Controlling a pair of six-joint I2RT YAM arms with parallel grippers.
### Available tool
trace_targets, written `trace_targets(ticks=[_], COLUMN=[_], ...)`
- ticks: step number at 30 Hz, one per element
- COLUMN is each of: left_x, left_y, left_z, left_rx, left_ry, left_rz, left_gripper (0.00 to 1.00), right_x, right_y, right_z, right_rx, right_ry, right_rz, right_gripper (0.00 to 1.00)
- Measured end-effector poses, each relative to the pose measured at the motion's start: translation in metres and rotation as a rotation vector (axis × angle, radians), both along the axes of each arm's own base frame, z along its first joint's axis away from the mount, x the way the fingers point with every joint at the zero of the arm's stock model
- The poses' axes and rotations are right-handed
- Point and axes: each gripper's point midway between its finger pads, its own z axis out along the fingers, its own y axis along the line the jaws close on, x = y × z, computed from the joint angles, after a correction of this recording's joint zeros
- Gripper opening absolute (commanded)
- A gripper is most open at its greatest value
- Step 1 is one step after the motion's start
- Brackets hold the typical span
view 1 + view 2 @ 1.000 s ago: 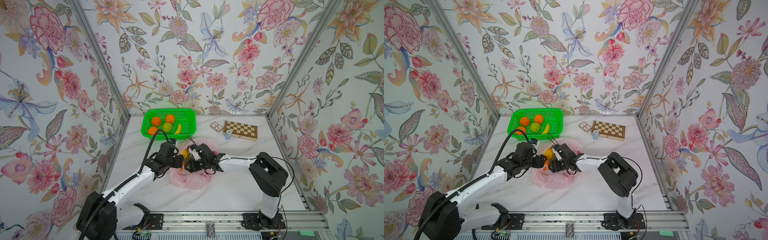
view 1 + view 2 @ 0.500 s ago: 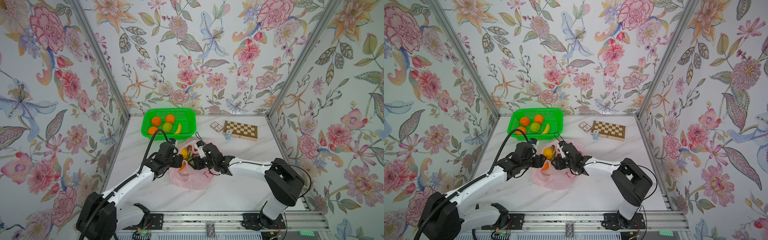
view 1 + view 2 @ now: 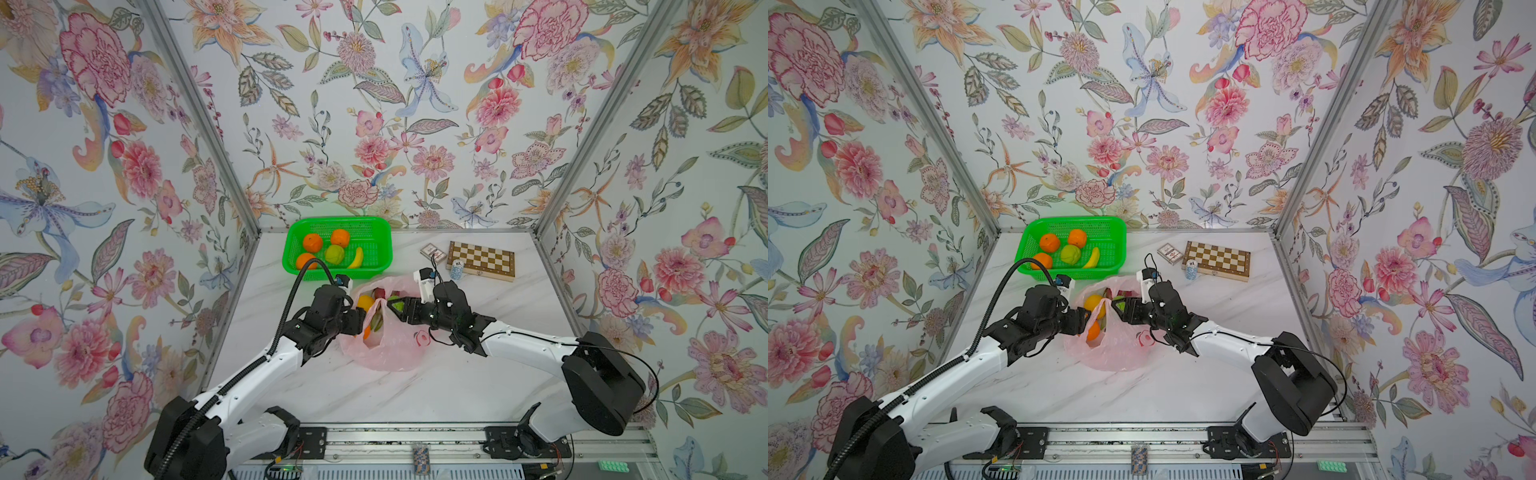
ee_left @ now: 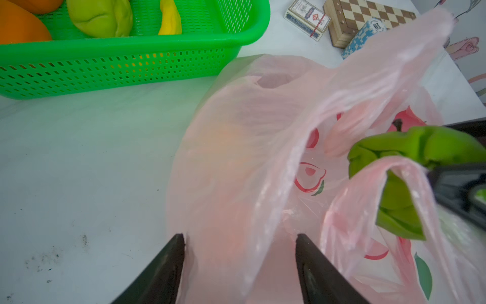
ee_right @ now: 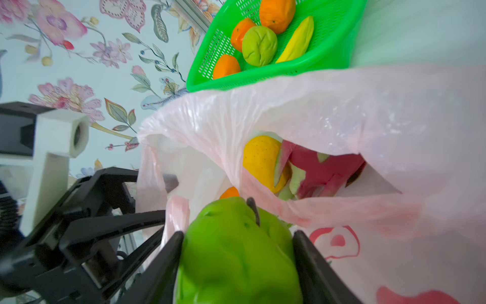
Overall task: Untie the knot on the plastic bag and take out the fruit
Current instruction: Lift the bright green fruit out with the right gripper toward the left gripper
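The pink plastic bag lies mid-table with its mouth gaping; the knot is not in view. My right gripper is at the bag's mouth, shut on a green pear-like fruit that fills the space between its jaws. Inside the bag sit a yellow fruit, a magenta dragon fruit and an orange. My left gripper is at the bag's left side; pink film with an orange tint behind it bulges between its spread jaws.
A green basket stands behind the bag with oranges, a green fruit and a banana in it. To the back right lie a chessboard, a card deck and a stack of chips. Walls close in on three sides.
My right arm has drawn back to the right, elbow swinging outward, and the green fruit has come up to the bag's mouth. The left arm has stayed put.
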Motion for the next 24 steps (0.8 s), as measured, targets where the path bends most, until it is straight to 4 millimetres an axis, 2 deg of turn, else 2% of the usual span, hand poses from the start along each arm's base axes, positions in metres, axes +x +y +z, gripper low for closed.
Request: trace_targets(ticks=[3,6,9,11,17,22,24], left_x=[0.000,-0.002,-0.005,-0.005,0.004,0.000,-0.002], left_y=[-0.002,-0.007,-0.011,-0.013,-0.034,-0.056,-0.065], left_z=[0.021,0.054,0.085,0.096,0.118,0.119,0.123], left_rx=[-0.017,-0.057,-0.094,-0.104,-0.186,-0.352,-0.435], left_ry=[-0.077,-0.194,-0.300,-0.324,-0.277,-0.160,-0.118], left_rz=[-0.030,-0.083,-0.130,-0.141,-0.175,-0.198,-0.205], left_gripper=[0.72,0.73,0.73,0.73,0.77,0.79,0.84], right_x=[-0.001,-0.008,-0.016,-0.021,-0.021,-0.020,-0.020], right_y=[-0.005,-0.007,-0.012,-0.017,-0.030,-0.035,-0.035], right_z=[0.008,0.015,0.020,0.025,0.050,0.059,0.061], right_rx=[0.055,0.082,0.070,0.041,-0.067,-0.181,-0.221], right_ry=[-0.006,-0.038,-0.111,-0.185,-0.439,-0.620,-0.680], right_rz=[0.000,0.021,0.036,0.044,0.040,0.063,0.082], right_gripper=[0.53,0.53,0.53,0.53,0.55,0.56,0.57])
